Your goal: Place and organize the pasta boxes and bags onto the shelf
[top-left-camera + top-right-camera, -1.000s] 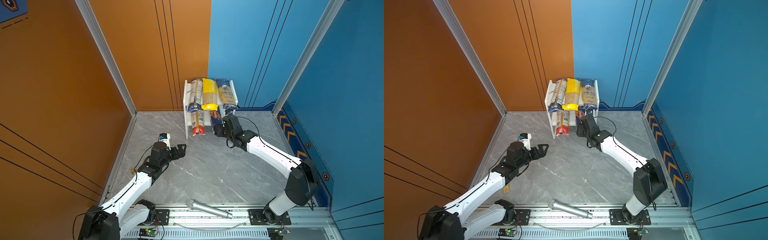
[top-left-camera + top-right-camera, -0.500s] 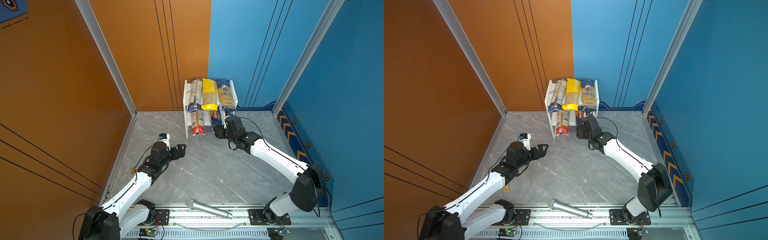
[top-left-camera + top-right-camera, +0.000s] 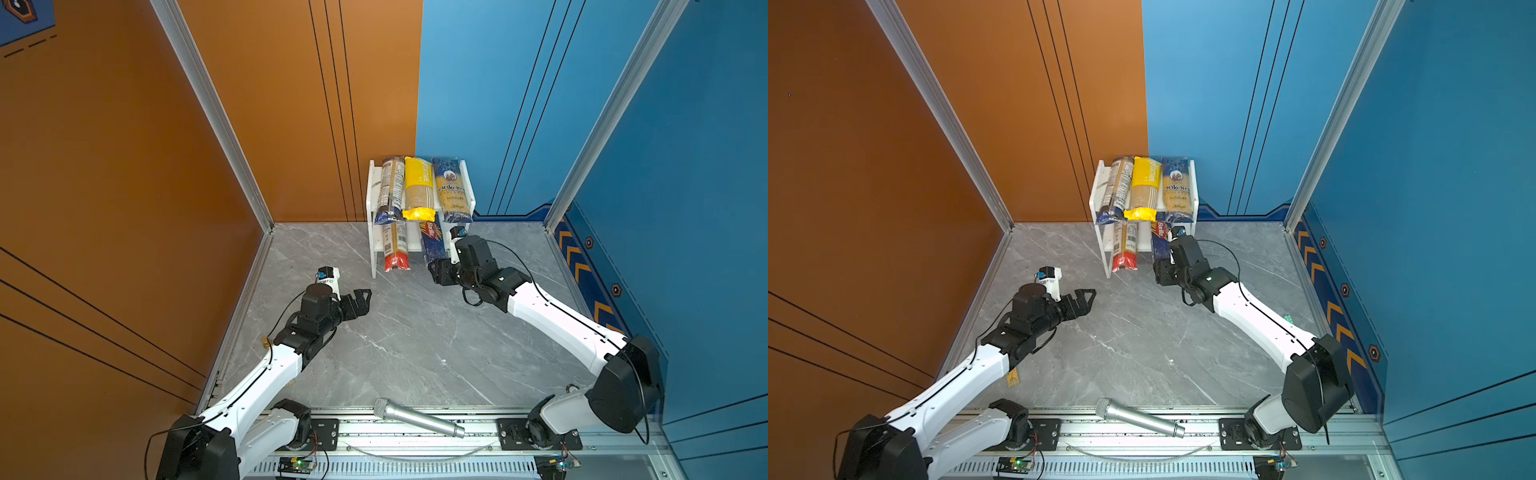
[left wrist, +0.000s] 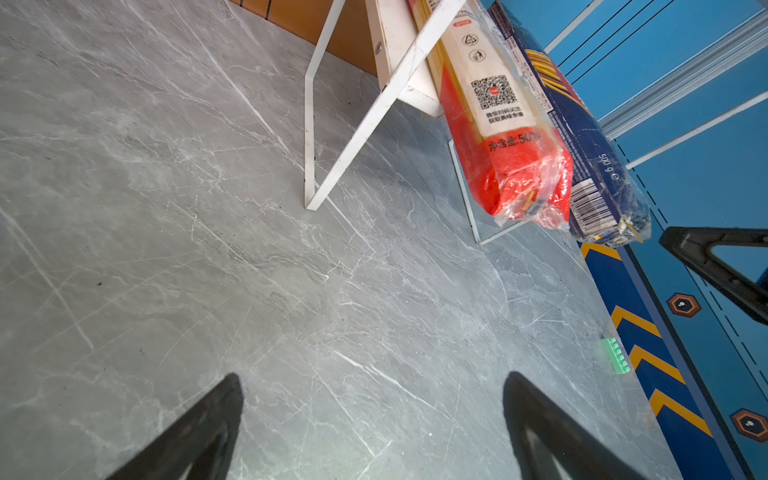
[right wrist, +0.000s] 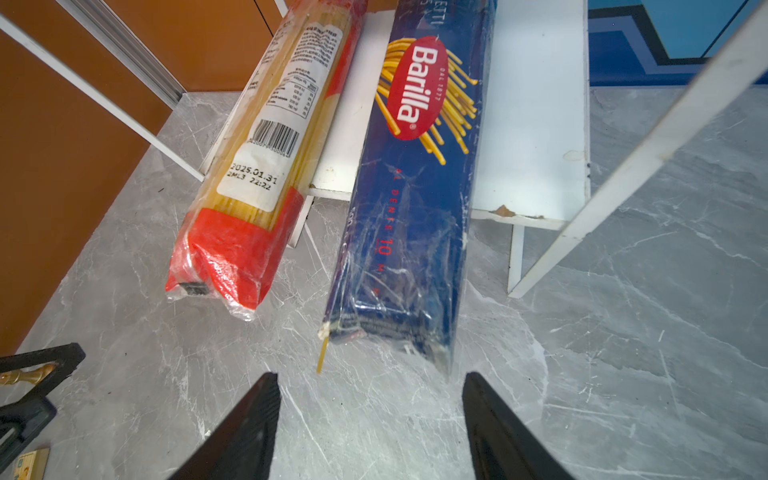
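Blue Barilla pack (image 3: 432,246) half beneath shelf (image 3: 372,187) top

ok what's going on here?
Pasta shelving, nearly done: three packs lie on the shelf's top board; the red-ended pack and Barilla pack lie on the lower board, ends overhanging. Right arm sits at the Barilla pack's near end, jaws open, holding nothing. Left arm hovers over the table, jaws open, empty.

"Barilla" and "DAL 1877" are printed on the dark-blue pack (image 5: 409,232), and "500 g" is seen near its end. "2025.01.31" and "22:22" are stamped on the red-ended pack (image 5: 257,137). "ankara" is read on the blue-and-yellow pack (image 3: 452,195).
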Controlling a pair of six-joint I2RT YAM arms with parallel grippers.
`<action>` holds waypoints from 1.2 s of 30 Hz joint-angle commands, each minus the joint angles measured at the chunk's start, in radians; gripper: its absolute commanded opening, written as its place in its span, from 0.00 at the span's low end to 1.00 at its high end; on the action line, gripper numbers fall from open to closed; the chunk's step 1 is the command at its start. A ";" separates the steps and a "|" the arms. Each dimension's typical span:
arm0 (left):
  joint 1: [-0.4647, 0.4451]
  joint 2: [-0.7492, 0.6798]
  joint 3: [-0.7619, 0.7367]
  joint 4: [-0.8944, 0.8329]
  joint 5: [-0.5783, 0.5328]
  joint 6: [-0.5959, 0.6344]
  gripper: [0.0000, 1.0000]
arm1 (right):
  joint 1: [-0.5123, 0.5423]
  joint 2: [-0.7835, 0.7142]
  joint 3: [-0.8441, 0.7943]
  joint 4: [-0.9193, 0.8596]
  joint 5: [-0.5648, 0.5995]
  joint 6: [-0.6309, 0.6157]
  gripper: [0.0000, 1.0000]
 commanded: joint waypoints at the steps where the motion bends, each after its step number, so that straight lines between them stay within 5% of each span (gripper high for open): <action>1: 0.015 -0.018 0.027 -0.022 0.002 0.025 0.98 | -0.019 -0.060 -0.023 -0.058 -0.048 -0.033 0.68; 19: 0.042 -0.034 0.089 -0.032 0.010 0.112 0.98 | -0.200 -0.276 -0.106 -0.210 -0.146 -0.220 0.69; 36: 0.086 -0.027 0.114 -0.003 -0.050 0.287 0.98 | -0.474 -0.409 -0.355 -0.017 -0.267 -0.242 0.70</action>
